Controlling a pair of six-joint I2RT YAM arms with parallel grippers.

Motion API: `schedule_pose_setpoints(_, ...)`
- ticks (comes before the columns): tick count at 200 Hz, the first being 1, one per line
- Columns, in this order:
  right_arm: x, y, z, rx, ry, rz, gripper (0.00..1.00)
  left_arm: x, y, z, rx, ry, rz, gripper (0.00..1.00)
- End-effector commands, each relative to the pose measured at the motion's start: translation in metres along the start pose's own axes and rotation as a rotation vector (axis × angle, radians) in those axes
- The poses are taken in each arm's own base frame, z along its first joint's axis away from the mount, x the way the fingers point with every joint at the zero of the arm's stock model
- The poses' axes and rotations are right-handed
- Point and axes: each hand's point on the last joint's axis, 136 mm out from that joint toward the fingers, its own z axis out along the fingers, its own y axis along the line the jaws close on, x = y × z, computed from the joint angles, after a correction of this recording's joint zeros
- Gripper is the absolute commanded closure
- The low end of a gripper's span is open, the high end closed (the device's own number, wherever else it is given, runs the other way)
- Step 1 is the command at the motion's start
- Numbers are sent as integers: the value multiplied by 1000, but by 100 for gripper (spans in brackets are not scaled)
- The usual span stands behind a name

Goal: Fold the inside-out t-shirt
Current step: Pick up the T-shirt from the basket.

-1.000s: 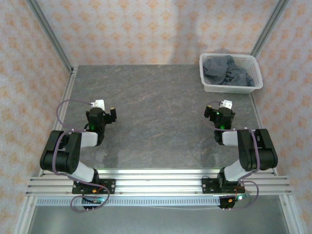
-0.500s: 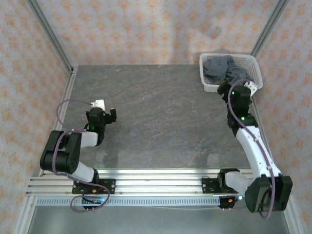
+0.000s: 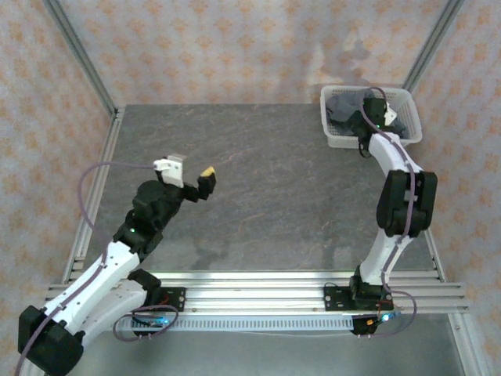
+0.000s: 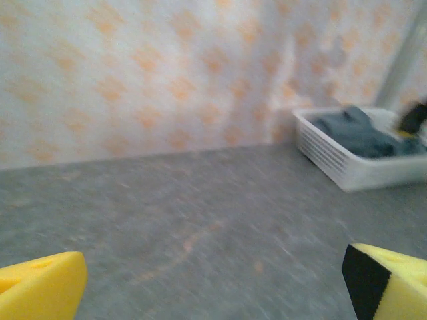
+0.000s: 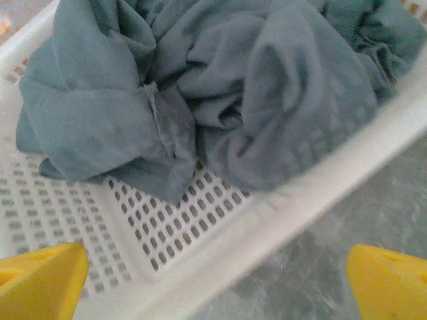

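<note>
Right wrist: the open right end effector (image 5: 213,280), the nearer one, hangs just above the bunched t-shirt (image 5: 267,87) in the basket (image 5: 67,200)

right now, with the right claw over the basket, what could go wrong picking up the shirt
1. The t-shirt lies crumpled in the white basket; the open right claw may pinch several layers at once, so it comes out bunched.
2. The claw hangs over the basket's rim; closing low there could catch the mesh or rim and drag the basket along.
</note>
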Motion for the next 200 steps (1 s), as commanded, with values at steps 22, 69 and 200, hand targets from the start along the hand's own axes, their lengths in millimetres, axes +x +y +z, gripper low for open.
schedule_pose_setpoints(22, -49, 30, 48, 29, -69, -46, 1, 45, -43, -10, 131, 203, -14, 0)
schedule_pose_setpoints(69, -46, 63, 118, -24, 32, -47, 7, 52, -48, -13, 112, 247, -18, 0)
schedule_pose_setpoints(200, -212, 202, -281, -742, -476, -17, 100, 24, -22, -11, -128, 330, -192, 0)
